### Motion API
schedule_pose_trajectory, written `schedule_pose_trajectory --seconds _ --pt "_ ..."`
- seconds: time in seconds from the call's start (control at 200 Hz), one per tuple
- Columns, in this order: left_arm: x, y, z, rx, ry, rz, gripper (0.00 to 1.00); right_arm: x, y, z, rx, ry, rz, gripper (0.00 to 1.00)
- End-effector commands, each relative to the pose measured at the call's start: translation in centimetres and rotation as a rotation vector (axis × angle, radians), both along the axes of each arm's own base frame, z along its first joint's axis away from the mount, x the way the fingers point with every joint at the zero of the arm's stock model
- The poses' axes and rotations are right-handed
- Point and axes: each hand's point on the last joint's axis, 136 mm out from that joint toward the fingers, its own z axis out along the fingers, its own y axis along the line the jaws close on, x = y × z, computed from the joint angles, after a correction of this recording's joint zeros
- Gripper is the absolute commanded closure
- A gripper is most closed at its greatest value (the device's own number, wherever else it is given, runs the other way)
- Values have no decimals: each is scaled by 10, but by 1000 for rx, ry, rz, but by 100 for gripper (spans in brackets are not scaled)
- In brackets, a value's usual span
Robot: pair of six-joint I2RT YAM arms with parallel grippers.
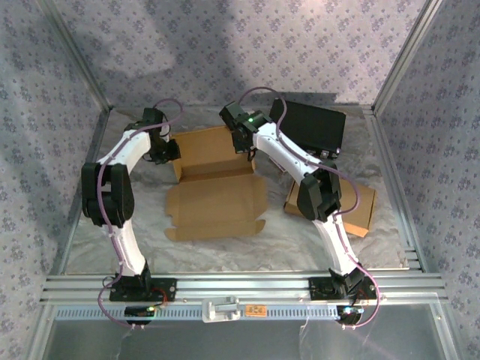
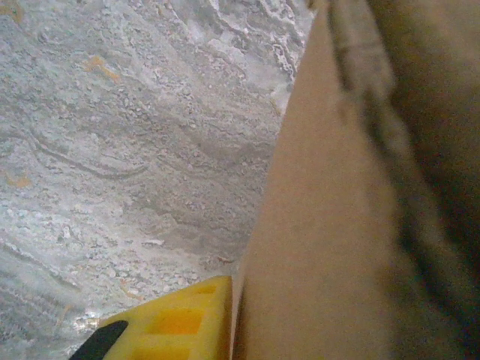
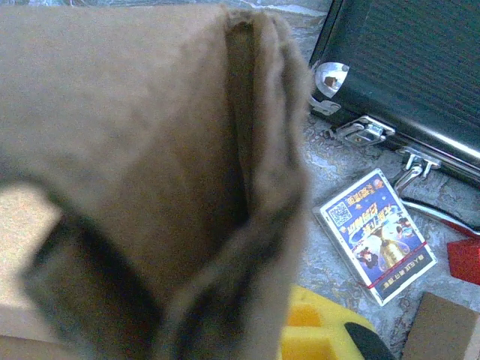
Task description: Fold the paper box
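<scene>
The brown paper box [image 1: 217, 196] lies half-formed in the middle of the table, its back part raised and its front flaps flat. My left gripper [image 1: 169, 152] is at the box's left wall. In the left wrist view one yellow finger [image 2: 180, 322] presses flat against that cardboard wall [image 2: 337, 225], and the other finger is hidden behind it. My right gripper [image 1: 244, 146] is at the box's right wall. It is shut on the doubled cardboard wall [image 3: 150, 150], which rises between the fingers, with one yellow finger [image 3: 322, 330] showing beside it.
A black case [image 1: 311, 124] stands at the back right, close behind the right arm. A blue card deck [image 3: 377, 236] and a red item [image 3: 465, 259] lie beside it. A second cardboard piece [image 1: 356, 210] rests at the right. Metal frame rails border the crinkled silver table cover [image 2: 112, 150].
</scene>
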Motion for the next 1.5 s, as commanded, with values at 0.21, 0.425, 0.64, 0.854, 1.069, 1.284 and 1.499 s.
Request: schedule_pose_trajectory --seconds 0.21,0.425,0.64,0.854,1.069,1.284,1.499 --pt "-1 1 -12 102 19 -1 100 -1 4 -12 0 31 -21 100" --pt "-5 6 -9 215 6 3 100 -1 1 -14 -17 37 -29 100" --pt "-6 5 -6 110 -50 56 75 0 -3 -15 -10 46 -35 100" --pt "-6 -2 -16 56 -48 50 73 1 -1 -17 1 48 -31 100" --pt "-7 7 -18 109 -41 76 100 -2 -2 -19 2 53 -41 100" --pt "-9 12 -8 187 -72 84 100 -3 0 -21 9 54 -60 100" --pt "-9 11 14 174 -133 104 70 -2 -1 -21 24 44 -64 100"
